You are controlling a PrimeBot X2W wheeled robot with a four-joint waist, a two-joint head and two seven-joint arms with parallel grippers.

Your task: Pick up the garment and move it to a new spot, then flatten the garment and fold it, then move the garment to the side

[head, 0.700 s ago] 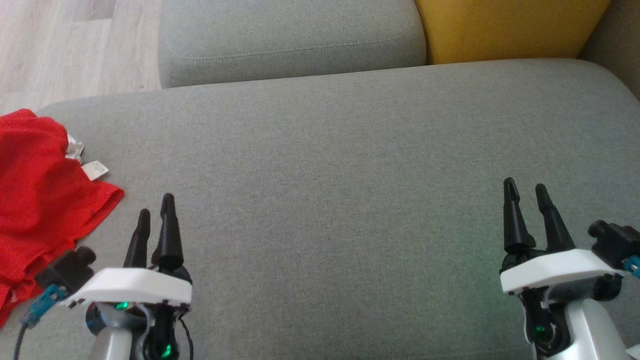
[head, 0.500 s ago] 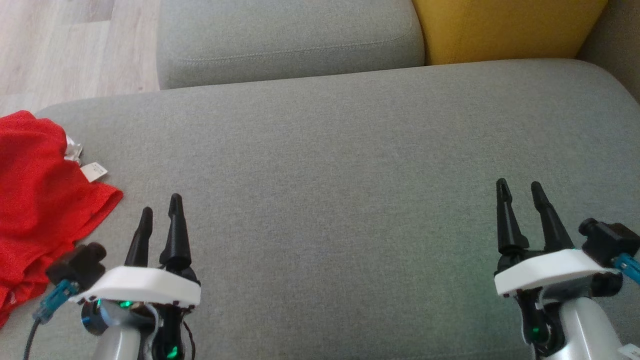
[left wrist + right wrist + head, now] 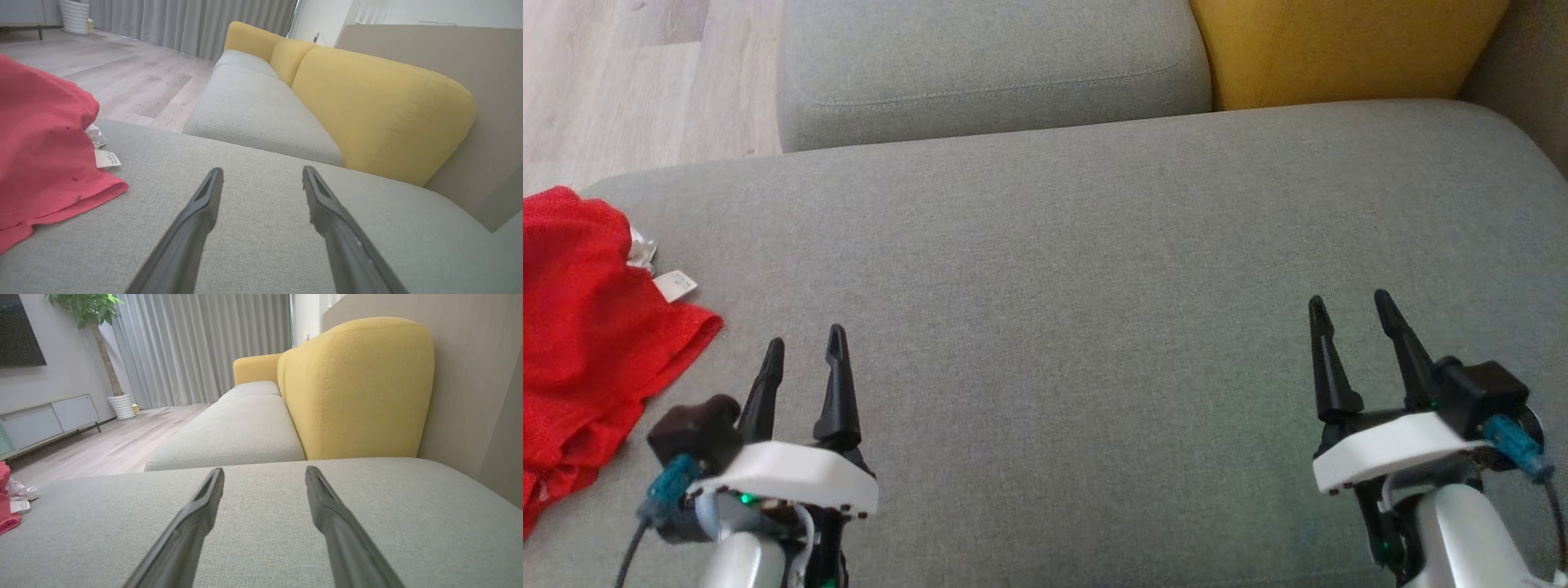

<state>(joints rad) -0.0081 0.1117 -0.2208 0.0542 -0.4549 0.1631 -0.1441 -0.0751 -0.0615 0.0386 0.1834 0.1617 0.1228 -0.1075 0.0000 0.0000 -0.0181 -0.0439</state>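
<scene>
The red garment [image 3: 584, 327] lies bunched at the left edge of the grey sofa seat [image 3: 1078, 269], with a white tag showing on its right side. In the left wrist view the garment [image 3: 41, 163] sits to the left of the fingers. My left gripper [image 3: 805, 351] hovers open over the seat, just right of the garment and apart from it. My right gripper [image 3: 1352, 310] is open and empty over the seat's right part. In the right wrist view the garment [image 3: 6, 506] shows at the far left edge.
A second grey seat cushion [image 3: 988, 65] lies beyond, with a yellow back cushion [image 3: 1347, 49] at the upper right. Wooden floor [image 3: 621, 82] shows at the upper left past the seat's edge. A plant pot and a low cabinet [image 3: 49, 420] stand far off.
The left gripper has shifted right and slightly nearer the camera, away from the garment. The right gripper has drifted a little left. The garment has not moved.
</scene>
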